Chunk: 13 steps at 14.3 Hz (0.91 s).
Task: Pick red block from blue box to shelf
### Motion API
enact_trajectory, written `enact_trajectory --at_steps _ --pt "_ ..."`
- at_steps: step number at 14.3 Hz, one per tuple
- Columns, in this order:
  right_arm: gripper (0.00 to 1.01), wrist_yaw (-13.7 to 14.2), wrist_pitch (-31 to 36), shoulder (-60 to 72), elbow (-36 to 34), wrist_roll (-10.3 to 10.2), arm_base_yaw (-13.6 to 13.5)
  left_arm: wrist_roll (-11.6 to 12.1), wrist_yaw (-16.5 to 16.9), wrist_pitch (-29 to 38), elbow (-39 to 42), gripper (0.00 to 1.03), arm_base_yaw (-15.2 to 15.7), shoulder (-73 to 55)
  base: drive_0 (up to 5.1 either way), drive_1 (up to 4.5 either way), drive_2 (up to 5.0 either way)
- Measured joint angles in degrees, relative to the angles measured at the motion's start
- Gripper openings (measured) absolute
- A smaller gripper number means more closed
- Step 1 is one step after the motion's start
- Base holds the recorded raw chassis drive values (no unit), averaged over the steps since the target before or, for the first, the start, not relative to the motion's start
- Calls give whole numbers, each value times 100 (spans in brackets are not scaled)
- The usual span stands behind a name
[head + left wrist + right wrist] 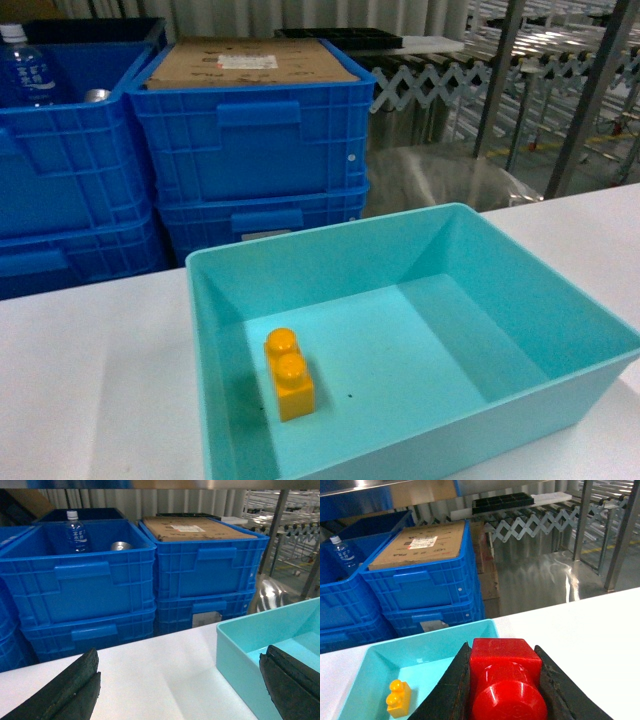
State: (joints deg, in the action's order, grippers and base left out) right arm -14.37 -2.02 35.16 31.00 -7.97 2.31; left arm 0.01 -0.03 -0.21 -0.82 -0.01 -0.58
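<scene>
In the head view the blue box (420, 330) is sitting on the white table (90, 380), and a yellow-orange brick (289, 373) is standing on the box floor near its left wall, two studs pointing up; neither gripper is showing here, and the red block is not lying in the box. Behind the box, dark blue ribbed crates (250, 150) are stacking up, the one nearest the box carrying a cardboard sheet (250, 62) on top, and a water bottle (25, 70) is standing in the crate further left of the box. Steel uprights of the shelf (590, 90) are rising beyond the box's far right corner. In the left wrist view the left gripper (180, 690) is hovering with its jaws spread wide apart and holding nothing, one dark finger (70, 687) hanging over bare table left of the box, the other over the box's near corner. In the right wrist view the right gripper (505, 685) is clamping the red block (505, 680) between its two dark fingers (447, 690), a stud facing the camera, above the box's right edge; the yellow-orange brick is showing down in the box to the left of the block.
</scene>
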Motion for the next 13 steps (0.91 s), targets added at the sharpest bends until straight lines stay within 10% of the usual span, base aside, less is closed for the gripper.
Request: enact_trajectory --at_steps 13 --pt "27 44 4 -37 -2 -4 11 0 17 -2 0 98 0 0 43 -355 -179"
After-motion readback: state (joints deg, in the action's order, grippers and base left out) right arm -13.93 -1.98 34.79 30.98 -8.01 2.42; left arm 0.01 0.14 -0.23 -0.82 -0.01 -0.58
